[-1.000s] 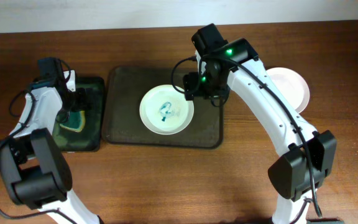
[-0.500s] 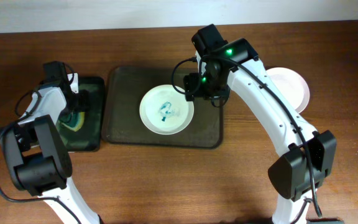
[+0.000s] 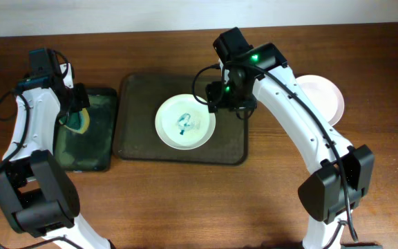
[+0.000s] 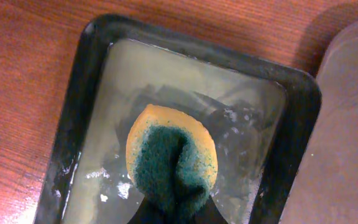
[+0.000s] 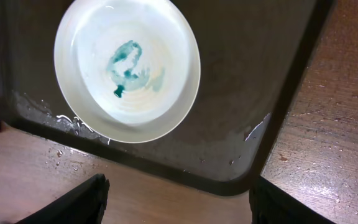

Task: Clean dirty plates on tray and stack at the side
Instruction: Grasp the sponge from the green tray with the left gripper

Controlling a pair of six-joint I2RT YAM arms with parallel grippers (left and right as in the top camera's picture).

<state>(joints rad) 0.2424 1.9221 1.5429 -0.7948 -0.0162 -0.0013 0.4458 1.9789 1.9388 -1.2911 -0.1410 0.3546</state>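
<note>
A white plate (image 3: 185,122) smeared with teal (image 5: 127,68) lies in the middle of the brown tray (image 3: 137,138). To its left, over a black basin (image 3: 81,155) of water, my left gripper (image 3: 73,111) is shut on a yellow sponge (image 3: 83,122). In the left wrist view the sponge's green scouring side (image 4: 173,165) bulges out of the pinching jaws of the left gripper (image 4: 173,213), above the wet basin (image 4: 253,112). My right gripper (image 3: 226,97) hovers open over the tray's right part. Its fingers (image 5: 73,202) hold nothing.
A clean pale plate (image 3: 321,97) rests on the wooden table to the right of the tray, partly behind the right arm. The tray's corner (image 4: 353,124) lies close to the basin's right rim. The tray's rim (image 5: 291,106) borders bare wet wood.
The left gripper has shut on the sponge and raised it off the basin floor, drawing back toward the far left. The right arm and the plate have not moved.
</note>
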